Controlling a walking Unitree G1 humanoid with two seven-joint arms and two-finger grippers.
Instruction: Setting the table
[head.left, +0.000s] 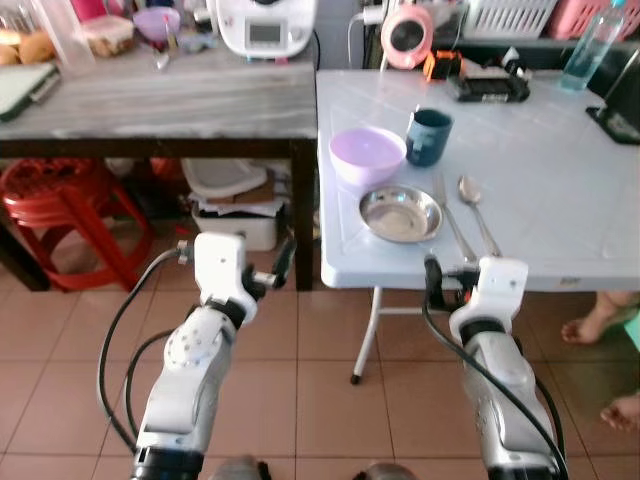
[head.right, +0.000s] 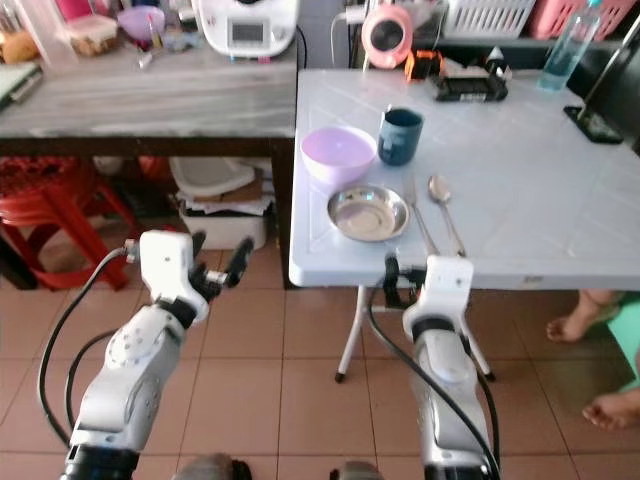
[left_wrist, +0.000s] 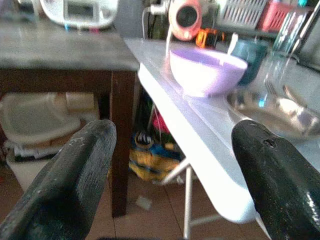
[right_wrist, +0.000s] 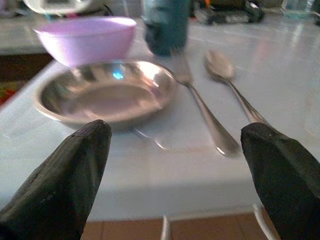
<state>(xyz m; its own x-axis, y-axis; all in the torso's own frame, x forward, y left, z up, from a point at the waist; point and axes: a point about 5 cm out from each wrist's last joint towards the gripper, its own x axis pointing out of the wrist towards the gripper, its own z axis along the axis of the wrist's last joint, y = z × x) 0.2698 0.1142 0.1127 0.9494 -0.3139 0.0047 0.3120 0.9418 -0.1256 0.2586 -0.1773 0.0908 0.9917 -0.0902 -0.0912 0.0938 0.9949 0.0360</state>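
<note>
On the white folding table (head.left: 560, 210) a steel plate (head.left: 400, 213) lies near the front left corner. A purple bowl (head.left: 367, 155) and a dark teal mug (head.left: 429, 136) stand just behind it. A fork (head.left: 452, 222) and a spoon (head.left: 476, 208) lie to the plate's right. My right gripper (right_wrist: 175, 129) is open, low at the table's front edge, facing the plate (right_wrist: 105, 92), fork (right_wrist: 202, 110) and spoon (right_wrist: 225, 75). My left gripper (left_wrist: 172, 130) is open, off the table's left side over the floor, with the bowl (left_wrist: 207, 70) ahead of it.
A wooden table (head.left: 150, 100) with a white appliance (head.left: 265, 25) stands at the left, touching the white one. Beneath it are a red stool (head.left: 60, 210) and boxes (head.left: 235, 200). A water bottle (head.left: 590, 45) stands at the back. A person's feet (head.left: 595, 325) are at the right.
</note>
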